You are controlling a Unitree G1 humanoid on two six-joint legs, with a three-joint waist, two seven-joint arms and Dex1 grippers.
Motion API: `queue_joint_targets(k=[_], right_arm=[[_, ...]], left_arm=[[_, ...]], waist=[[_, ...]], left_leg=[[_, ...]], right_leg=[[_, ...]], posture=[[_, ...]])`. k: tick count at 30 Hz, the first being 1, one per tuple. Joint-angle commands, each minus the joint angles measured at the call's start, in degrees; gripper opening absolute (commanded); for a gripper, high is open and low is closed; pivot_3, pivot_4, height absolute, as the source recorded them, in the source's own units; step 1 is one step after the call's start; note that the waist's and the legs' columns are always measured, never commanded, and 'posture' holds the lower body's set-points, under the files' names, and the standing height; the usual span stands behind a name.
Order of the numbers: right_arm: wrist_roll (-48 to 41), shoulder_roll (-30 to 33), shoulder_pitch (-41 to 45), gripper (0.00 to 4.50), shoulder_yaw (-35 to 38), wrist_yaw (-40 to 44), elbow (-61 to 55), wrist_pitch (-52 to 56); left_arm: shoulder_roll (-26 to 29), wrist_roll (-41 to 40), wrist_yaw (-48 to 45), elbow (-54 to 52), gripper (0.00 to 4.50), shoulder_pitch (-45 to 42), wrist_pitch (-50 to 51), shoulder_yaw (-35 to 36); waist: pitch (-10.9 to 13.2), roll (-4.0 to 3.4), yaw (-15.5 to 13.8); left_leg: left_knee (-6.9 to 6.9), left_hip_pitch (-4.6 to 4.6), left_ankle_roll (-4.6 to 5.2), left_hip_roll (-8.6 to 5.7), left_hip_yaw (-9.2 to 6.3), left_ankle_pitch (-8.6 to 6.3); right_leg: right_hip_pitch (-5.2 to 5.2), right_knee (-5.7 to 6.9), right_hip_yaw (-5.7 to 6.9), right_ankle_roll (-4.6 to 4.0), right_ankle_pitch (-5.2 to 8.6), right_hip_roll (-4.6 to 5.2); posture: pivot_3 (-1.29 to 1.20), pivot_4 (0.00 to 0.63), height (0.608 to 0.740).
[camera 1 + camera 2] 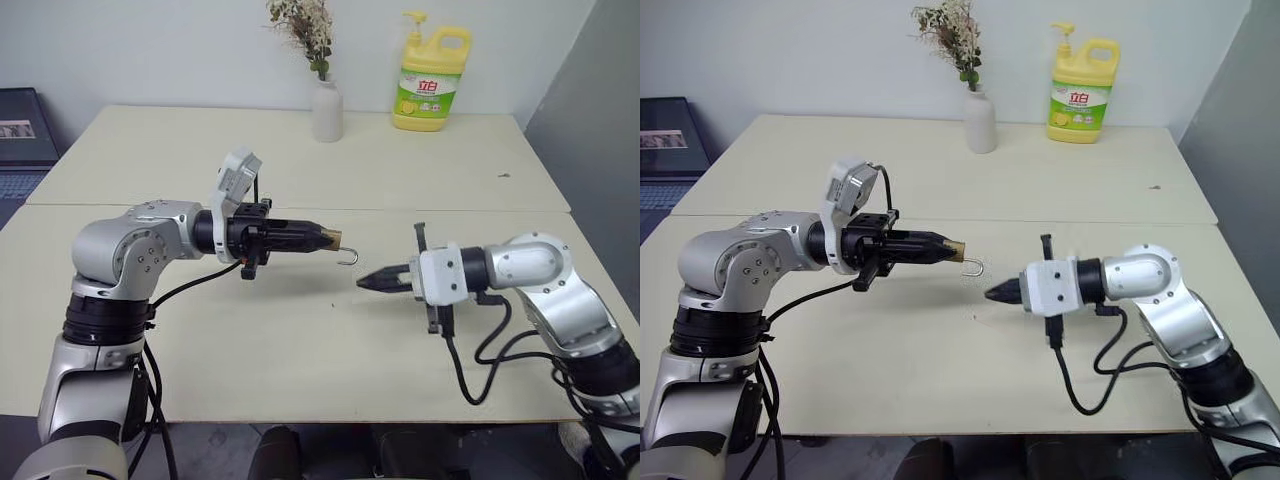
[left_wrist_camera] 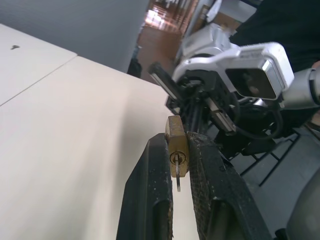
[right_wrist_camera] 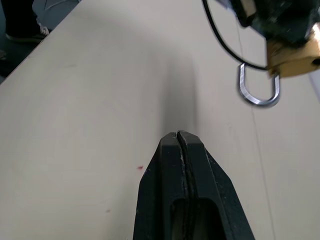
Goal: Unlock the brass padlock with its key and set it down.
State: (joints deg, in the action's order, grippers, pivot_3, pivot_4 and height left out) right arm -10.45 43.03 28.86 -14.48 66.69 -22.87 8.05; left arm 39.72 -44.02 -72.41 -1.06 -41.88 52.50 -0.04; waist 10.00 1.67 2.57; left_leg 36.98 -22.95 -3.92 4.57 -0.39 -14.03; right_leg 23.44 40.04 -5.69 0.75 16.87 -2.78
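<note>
My left gripper (image 1: 330,238) reaches level across the table (image 1: 300,350), shut on the brass padlock (image 2: 176,137), which is pinched between its fingertips. The padlock's silver shackle (image 1: 348,260) hangs below the fingertips as an open hook, with one leg free (image 3: 257,92). A thin silvery key (image 2: 178,181) sticks out of the keyhole, seen between the fingers in the left wrist view. My right gripper (image 1: 365,282) is shut with nothing in it. It points toward the padlock from the right, a little lower and apart from it.
A white vase of dried flowers (image 1: 327,110) and a yellow detergent bottle (image 1: 432,80) stand at the back of the table. A dark laptop (image 1: 20,130) sits off the table's left side. A grey wall (image 1: 600,150) closes the right side.
</note>
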Motion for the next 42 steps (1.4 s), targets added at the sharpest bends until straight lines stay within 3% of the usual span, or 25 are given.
queue_joint_targets(k=[1, 8, 30, 39, 42], right_arm=[[-3.7, 2.4, -1.5, 0.0, 4.4, -0.6, -6.5, 4.2], [-7.5, 4.4, -4.5, 0.0, 9.3, -4.9, -11.7, 13.1], [-5.3, 4.2, -10.3, 0.0, 8.0, -7.2, -11.6, 9.2], [-5.8, 4.2, -8.9, 0.0, 7.5, -7.1, -12.0, 10.2], [-5.9, 4.3, -8.5, 0.0, 7.3, -7.1, -12.0, 10.4]], left_arm=[[-0.1, 2.2, 0.9, 1.4, 0.15, 1.8, -2.3, -0.3], [-2.4, 8.4, 3.7, 5.4, 0.15, 4.2, -4.7, -4.7], [-7.8, 15.3, 11.3, 14.3, 0.15, 10.0, -1.5, -7.5], [-7.0, 16.9, 11.6, 15.7, 3.0, 10.1, -3.6, -6.3], [-6.7, 17.1, 11.7, 16.1, 3.0, 10.0, -4.2, -5.5]], waist=[[0.0, 0.0, 0.0], [0.0, 0.01, -0.2], [0.0, 0.02, -0.4], [0.0, 0.01, -0.3], [0.0, 0.01, -0.3]], left_leg=[[0.0, 0.0, 0.0, 0.0, -0.01, 0.0], [0.01, 0.0, 0.0, -0.01, -0.08, 0.0], [0.01, 0.01, 0.01, -0.04, -0.12, 0.0], [0.01, 0.08, 0.01, -0.03, -0.14, 0.0], [0.01, 0.11, 0.02, -0.03, -0.14, 0.0]], right_leg=[[0.0, 0.0, 0.01, 0.0, 0.0, 0.0], [-0.01, 0.0, 0.02, 0.08, 0.05, -0.02], [-0.05, -0.02, 0.04, 0.23, 0.13, -0.01], [-0.12, -0.02, 0.04, 0.23, 0.13, -0.01], [-0.12, 0.0, 0.04, 0.24, 0.13, -0.02]], posture=[[0.0, 0.15, 0.74], [0.0, 0.15, 0.74], [0.0, 0.15, 0.74], [0.0, 0.15, 0.74], [0.0, 0.15, 0.74]])
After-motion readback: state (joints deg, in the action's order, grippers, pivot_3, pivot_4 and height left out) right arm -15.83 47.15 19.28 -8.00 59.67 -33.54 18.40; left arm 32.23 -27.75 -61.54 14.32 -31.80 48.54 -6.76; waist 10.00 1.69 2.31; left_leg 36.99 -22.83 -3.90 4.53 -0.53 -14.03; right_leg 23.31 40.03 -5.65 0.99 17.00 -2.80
